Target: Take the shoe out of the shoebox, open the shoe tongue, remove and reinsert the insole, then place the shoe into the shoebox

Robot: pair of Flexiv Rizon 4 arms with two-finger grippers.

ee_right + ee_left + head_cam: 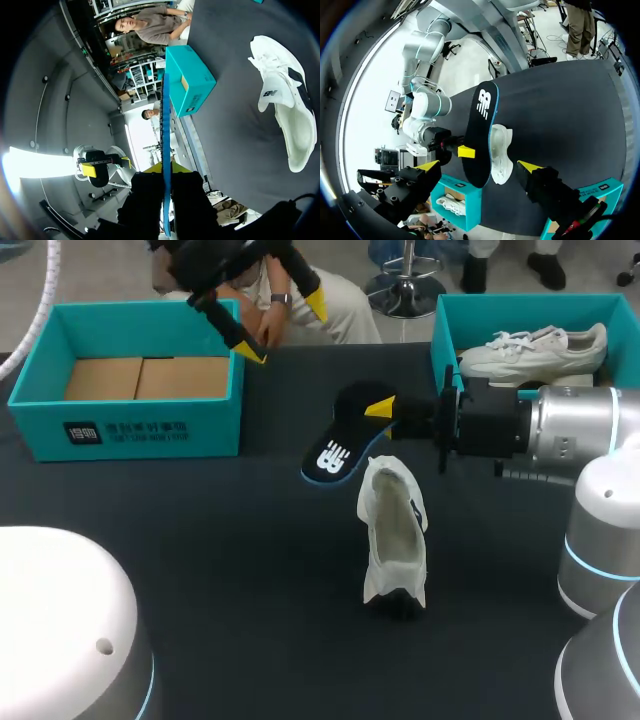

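Black insole [340, 450] clamped in my right gripper [382, 412], beside white shoe [393, 530] on table [220, 570]; left gripper [283, 328] fingers apart, near teal shoebox [140, 430] corner.

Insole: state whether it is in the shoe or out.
Out. The insole is clamped in the right hand, apart from the white shoe lying on the table.
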